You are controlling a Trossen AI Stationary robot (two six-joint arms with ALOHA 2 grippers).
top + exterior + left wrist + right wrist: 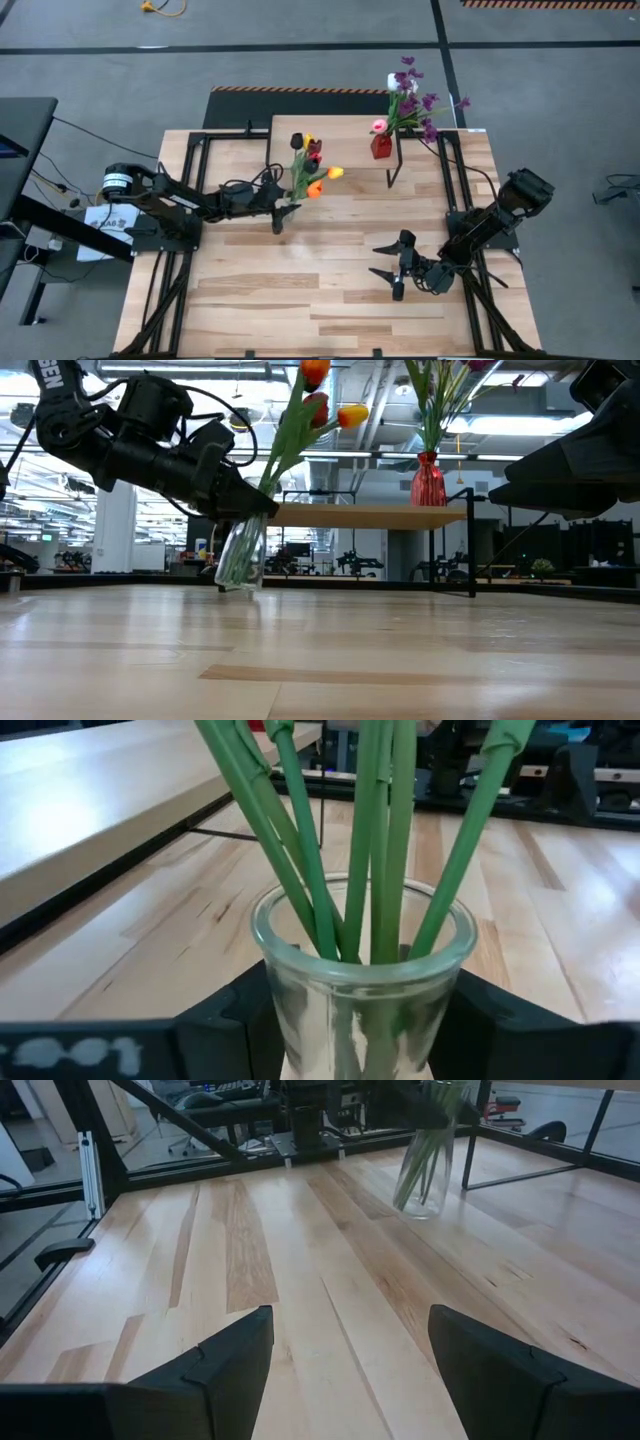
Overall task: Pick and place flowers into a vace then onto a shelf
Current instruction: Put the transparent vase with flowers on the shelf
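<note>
Because the shelf (pixel 345 128) is the final destination, you can place every item by it. Shelf: raised light-wood board at the table's far edge; already carries a red vase (pixel 381 146) of purple sprigs at its right end. Glass vase (pixel 241 550): just in front of the shelf, tilted, clamped between the left gripper (pixel 279 214) fingers for carrying. Flowers (pixel 312 166): tulips standing in that glass vase. Right gripper (pixel 398 268): well in front of the shelf, fingers spread wide, holding nothing, waiting.
</note>
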